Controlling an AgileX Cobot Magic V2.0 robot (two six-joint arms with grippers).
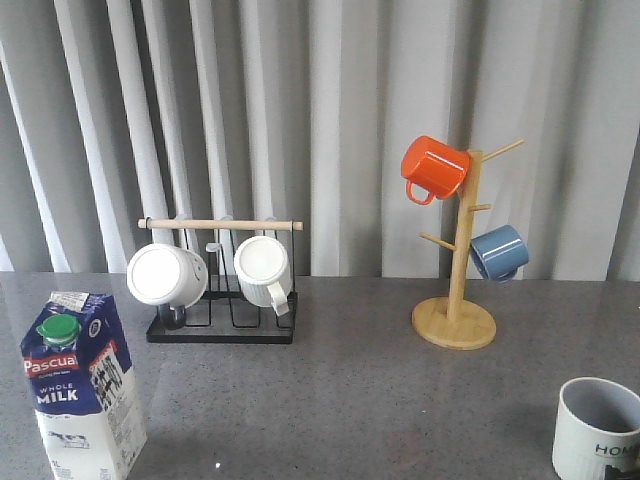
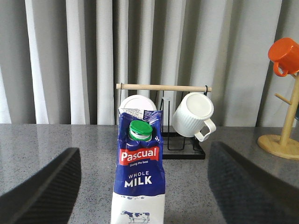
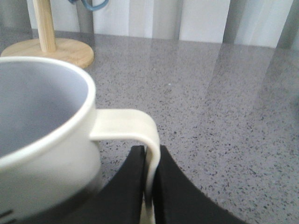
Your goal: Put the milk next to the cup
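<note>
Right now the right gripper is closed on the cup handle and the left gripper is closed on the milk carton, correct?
Not quite. The left wrist view shows the left gripper open, its fingers well apart on either side of the milk carton. The right gripper is indeed closed on the cup handle.
</note>
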